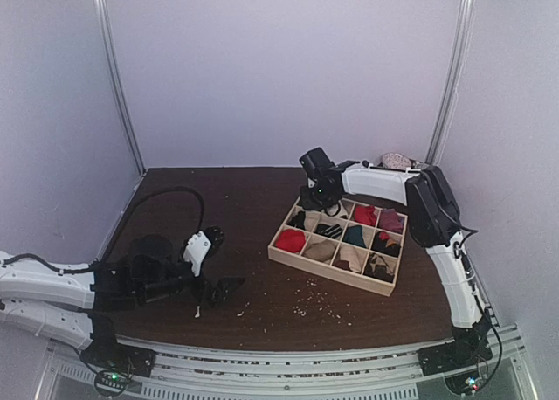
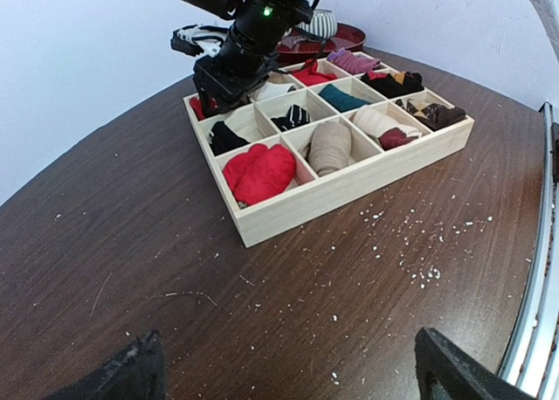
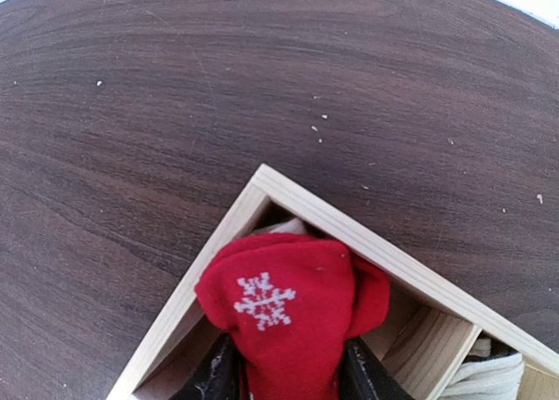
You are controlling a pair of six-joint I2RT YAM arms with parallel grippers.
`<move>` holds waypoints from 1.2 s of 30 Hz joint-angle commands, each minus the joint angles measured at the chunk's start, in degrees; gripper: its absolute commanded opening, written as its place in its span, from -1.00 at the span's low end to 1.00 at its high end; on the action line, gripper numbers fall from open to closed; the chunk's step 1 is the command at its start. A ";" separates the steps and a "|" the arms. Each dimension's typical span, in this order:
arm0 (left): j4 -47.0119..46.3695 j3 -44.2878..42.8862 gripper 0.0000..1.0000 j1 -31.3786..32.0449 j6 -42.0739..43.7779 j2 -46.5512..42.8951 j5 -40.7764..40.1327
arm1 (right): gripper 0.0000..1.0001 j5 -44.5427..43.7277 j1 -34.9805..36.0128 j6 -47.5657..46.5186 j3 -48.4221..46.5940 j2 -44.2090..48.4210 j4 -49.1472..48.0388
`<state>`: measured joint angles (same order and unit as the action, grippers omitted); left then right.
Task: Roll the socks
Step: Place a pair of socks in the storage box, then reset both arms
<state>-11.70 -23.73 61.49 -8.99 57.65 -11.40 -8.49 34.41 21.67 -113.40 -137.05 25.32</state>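
At one corner of the twelve-cell tray [image 3: 393, 260], one red snowflake sock [image 3: 279, 317].

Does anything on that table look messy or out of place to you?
Yes. Small white crumbs are scattered over the dark table in front of the wooden divider tray, like spilled debris. Also, a red snowflake sock bulges up over the rim of the tray's corner compartment instead of sitting tucked inside.

No word, number or brand can be read anywhere; only a white snowflake motif [image 3: 264, 301], possibly knitted in, marks the red sock [image 3: 301, 339] between the jaws of the right gripper [image 3: 290, 376].
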 commanded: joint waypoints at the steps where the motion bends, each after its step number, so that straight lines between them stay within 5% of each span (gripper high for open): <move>1: 0.39 -0.89 0.96 -0.32 1.41 0.02 -0.64 | -0.17 0.50 -1.54 -0.76 3.89 -1.98 7.89; 26: 4.31 -4.64 0.96 -1.20 -5.47 -0.50 -4.72 | 0.02 9.93 -2.95 -2.24 9.95 17.38 -2.83; 32: 11.05 -10.85 0.96 -1.21 -21.45 1.16 -21.38 | 0.03 8.38 -3.38 -3.41 15.53 23.78 -4.35; 36: 16.50 -14.77 0.96 -1.20 -23.25 4.26 -26.85 | 0.04 7.68 -3.56 -4.19 20.02 27.89 -4.64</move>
<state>-0.56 -34.63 60.69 -25.74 59.75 -28.53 0.45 31.22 18.98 -97.03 -113.40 21.26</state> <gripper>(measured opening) 0.983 0.517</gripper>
